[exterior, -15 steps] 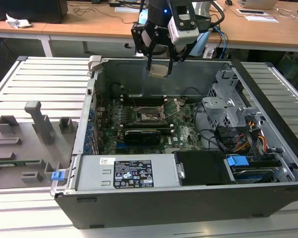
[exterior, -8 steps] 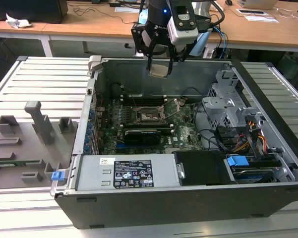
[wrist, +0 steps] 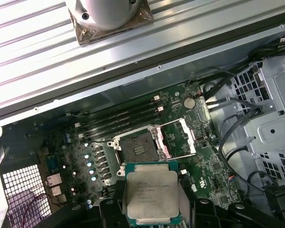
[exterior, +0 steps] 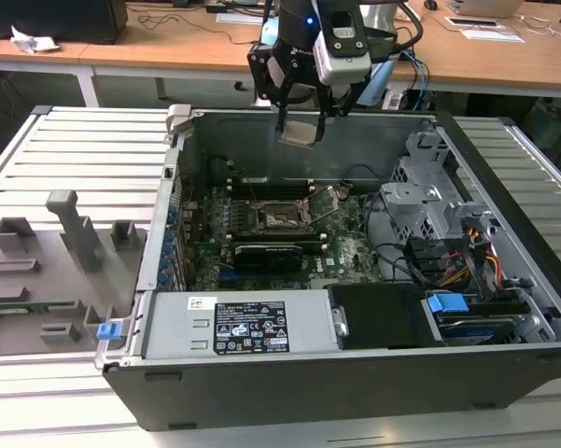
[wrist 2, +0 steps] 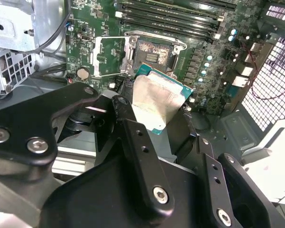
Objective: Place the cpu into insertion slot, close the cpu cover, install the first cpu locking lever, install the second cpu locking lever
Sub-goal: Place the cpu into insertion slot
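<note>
Gripper [exterior: 301,123] hangs above the open case [exterior: 261,378] on the tabletop [exterior: 75,149], toward its far side. Fingers [wrist 2: 131,127] are pinching the cpu [exterior: 299,133] by two opposite edges, metal top facing both wrist views. The cpu is in the air, well clear of the insertion slot [wrist: 138,150]; the slot's dark centre is exposed. The cpu cover [wrist: 179,137] is flipped open, standing at the slot's edge on the exterior view's right. Hidden bits: the cpu's underside can't be seen. The fingers cover its side edges. In the second wrist view one corner sits behind a finger. In the first wrist view the fingers are mostly cut off at the picture edge.
</note>
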`<move>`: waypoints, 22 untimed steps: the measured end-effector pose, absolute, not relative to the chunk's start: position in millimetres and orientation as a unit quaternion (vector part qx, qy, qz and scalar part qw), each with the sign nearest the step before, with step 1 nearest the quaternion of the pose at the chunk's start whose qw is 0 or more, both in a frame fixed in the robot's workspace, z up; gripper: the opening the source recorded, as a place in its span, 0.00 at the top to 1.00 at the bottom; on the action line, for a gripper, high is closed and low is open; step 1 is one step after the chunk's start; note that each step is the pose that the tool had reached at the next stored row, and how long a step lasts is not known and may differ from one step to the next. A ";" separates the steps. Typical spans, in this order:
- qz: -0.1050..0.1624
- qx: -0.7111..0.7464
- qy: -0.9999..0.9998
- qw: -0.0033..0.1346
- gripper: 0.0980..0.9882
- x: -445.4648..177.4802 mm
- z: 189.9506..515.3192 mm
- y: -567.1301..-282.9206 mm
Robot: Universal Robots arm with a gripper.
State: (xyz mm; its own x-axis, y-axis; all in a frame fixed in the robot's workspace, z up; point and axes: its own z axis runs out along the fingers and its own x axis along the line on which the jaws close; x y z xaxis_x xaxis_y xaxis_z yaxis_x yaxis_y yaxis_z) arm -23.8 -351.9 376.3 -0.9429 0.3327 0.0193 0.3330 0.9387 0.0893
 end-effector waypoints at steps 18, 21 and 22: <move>-0.046 -0.196 -0.979 0.001 0.52 -23.8 375.8 -351.9; -0.046 -0.200 -0.979 0.001 0.52 -23.8 375.8 -351.9; -0.046 -0.202 -0.978 0.000 0.52 -23.8 375.8 -351.9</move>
State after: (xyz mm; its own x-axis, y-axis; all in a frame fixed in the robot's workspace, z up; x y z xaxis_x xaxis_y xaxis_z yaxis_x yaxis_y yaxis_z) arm -23.8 -351.9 375.8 -0.9186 0.3947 0.0194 0.3948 0.9144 0.0892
